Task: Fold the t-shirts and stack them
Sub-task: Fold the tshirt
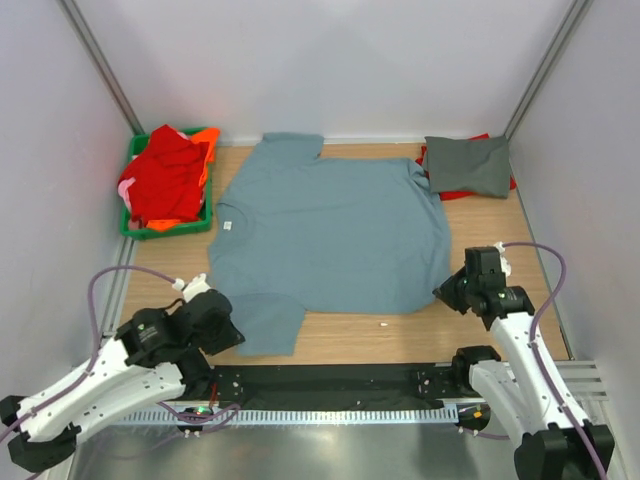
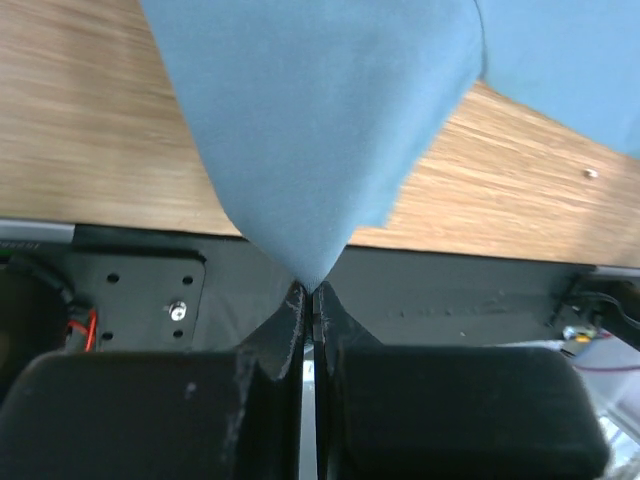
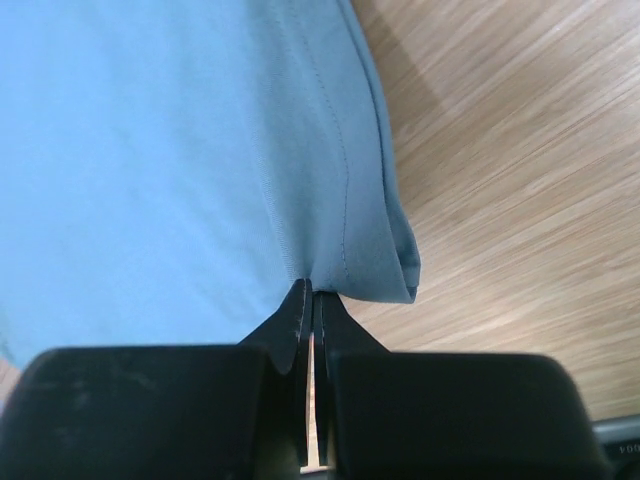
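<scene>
Across the middle of the wooden tabletop (image 1: 350, 335) lies the dusty blue-grey soft cloth t-shirt (image 1: 330, 235), spread flat and smooth. The left pincer (image 2: 308, 292) is clenched on the pointed tip of its near-left sleeve. The right pincer (image 3: 310, 292) is clenched on the stitched hem at its near-right corner. At the far right corner a folded darker grey t-shirt (image 1: 467, 165) rests on red cloth (image 1: 455, 193). At the far left corner a green plastic crate (image 1: 165, 231) holds crumpled red and orange t-shirts (image 1: 165, 180).

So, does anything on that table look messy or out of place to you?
A tiny white speck lies on the table beside the blue-grey shirt, and the red shirts bulge over the green crate.
</scene>
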Robot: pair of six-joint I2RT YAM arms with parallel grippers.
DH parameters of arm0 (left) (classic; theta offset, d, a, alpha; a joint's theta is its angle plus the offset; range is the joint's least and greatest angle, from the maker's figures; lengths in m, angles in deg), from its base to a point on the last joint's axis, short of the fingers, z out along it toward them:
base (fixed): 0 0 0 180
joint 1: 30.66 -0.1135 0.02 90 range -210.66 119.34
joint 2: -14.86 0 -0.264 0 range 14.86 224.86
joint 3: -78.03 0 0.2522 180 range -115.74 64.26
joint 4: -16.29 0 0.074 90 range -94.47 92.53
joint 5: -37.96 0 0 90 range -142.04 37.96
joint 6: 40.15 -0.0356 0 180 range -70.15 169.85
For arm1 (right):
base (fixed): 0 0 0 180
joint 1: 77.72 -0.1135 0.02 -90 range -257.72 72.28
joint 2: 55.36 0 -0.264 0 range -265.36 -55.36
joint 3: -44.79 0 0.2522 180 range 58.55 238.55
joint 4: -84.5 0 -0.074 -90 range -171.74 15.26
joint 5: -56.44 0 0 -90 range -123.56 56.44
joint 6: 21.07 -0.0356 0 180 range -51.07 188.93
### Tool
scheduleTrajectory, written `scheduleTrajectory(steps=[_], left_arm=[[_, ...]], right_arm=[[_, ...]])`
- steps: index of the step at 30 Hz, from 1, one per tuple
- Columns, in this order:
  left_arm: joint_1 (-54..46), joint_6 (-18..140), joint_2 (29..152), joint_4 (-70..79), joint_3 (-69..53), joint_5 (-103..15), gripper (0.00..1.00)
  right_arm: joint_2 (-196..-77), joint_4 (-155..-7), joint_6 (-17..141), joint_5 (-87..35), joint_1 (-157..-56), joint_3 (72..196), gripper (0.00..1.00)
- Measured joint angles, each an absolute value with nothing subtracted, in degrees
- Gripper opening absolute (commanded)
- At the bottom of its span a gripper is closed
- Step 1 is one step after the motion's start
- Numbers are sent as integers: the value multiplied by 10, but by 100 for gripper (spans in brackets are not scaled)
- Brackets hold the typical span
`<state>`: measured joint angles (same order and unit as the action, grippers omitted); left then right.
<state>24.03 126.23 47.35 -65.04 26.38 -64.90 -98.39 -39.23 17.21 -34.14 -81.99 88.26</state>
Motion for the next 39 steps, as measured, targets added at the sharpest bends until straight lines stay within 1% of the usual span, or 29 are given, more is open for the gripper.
scheduleTrajectory(steps=[5,12,17,25,33,36,39], left_arm=[[240,1276,418,-709,221,-653,0],[240,1285,402,-737,208,-641,0],[240,1287,402,-745,158,-634,0],[240,1277,424,-747,30,-635,0],[240,1256,462,-753,-43,-627,0],[240,1242,482,-752,-78,-634,1],[240,1221,500,-750,-80,-647,2]], right_arm=[[-923,-328,182,-328,-820,915,1],[-850,-227,182,-345,-820,958,1],[-828,-174,185,-362,-820,1004,1],[-790,-96,196,-374,-820,1070,1],[-786,-49,212,-411,-820,1165,4],[-787,-49,219,-412,-820,1174,4],[-798,-54,225,-399,-820,1150,3]])
